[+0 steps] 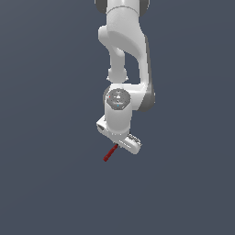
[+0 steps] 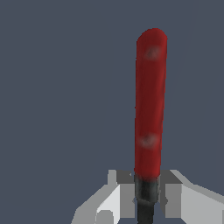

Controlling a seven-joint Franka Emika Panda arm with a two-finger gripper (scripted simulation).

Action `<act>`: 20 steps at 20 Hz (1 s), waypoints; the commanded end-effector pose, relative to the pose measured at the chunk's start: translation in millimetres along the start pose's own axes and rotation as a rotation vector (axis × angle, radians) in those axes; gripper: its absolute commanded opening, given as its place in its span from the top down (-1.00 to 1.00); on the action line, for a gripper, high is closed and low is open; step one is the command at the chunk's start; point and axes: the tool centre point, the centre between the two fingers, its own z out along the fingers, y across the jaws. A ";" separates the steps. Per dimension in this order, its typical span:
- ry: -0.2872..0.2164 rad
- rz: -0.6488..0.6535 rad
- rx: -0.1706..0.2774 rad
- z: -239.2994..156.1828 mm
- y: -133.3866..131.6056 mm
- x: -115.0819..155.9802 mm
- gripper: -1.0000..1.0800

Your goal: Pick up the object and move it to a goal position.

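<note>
The object is a thin tool with a red handle [image 2: 149, 105] and a dark shaft. In the wrist view my gripper [image 2: 146, 197] is shut on the dark shaft just below the red handle, with a grey finger [image 2: 175, 192] on each side. The black rounded head is hidden. In the exterior view the white arm hangs down in the middle and the red handle [image 1: 110, 153] sticks out slantwise below the gripper [image 1: 120, 144], toward the exterior view's left. The fingers themselves are hidden behind the hand there.
A plain dark grey-blue surface [image 1: 46, 183] fills the background in both views. No other objects, containers or edges show.
</note>
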 end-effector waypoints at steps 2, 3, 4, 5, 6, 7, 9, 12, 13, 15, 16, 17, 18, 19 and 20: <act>0.001 0.000 0.001 -39.8 -8.7 -7.7 1.00; 0.001 0.000 0.001 -51.7 -11.3 -10.0 1.00; 0.001 0.000 0.001 -63.6 -13.9 -12.3 1.00; 0.001 0.000 0.001 -75.5 -16.4 -14.5 1.00; 0.001 0.000 0.001 -87.4 -19.0 -16.7 1.00; 0.001 0.000 0.001 -99.2 -21.6 -18.9 1.00; 0.001 0.000 0.001 -122.7 -26.8 -23.2 1.00; 0.002 0.000 0.000 -157.5 -34.7 -29.4 1.00; 0.002 0.000 0.000 -169.0 -37.3 -31.4 1.00; 0.002 0.000 0.000 -191.3 -42.6 -35.2 1.00; 0.002 0.000 0.000 -201.9 -45.1 -36.9 1.00; 0.002 0.000 0.000 -211.9 -47.5 -38.5 1.00; 0.002 0.000 0.000 -221.2 -49.8 -40.0 1.00; 0.002 0.000 0.000 -229.8 -52.3 -41.7 1.00; 0.002 0.000 0.000 -237.6 -54.3 -42.9 1.00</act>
